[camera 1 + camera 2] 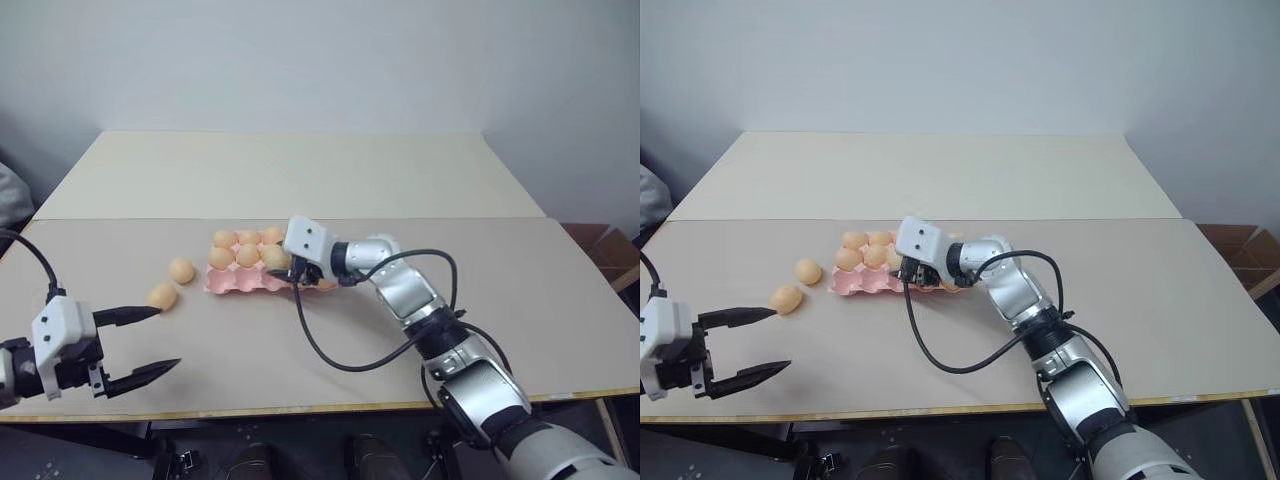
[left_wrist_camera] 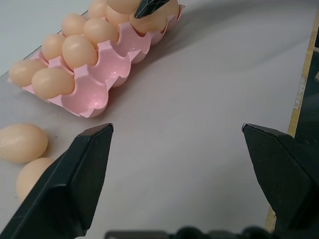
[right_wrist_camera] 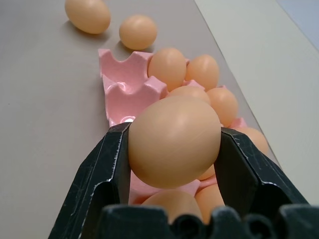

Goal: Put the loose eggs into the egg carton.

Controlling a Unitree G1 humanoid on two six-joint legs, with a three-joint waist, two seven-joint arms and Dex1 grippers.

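Our right hand (image 3: 172,144) grips a smooth orange-tan egg (image 3: 174,142) over the pale pink moulded carton (image 1: 245,283), empty cups at its near-left. Our left hand (image 1: 140,345) gapes empty, nearer two loose eggs (image 1: 163,295) left of the carton.

No writing, label, brand mark, number or sign can be read anywhere in these views.
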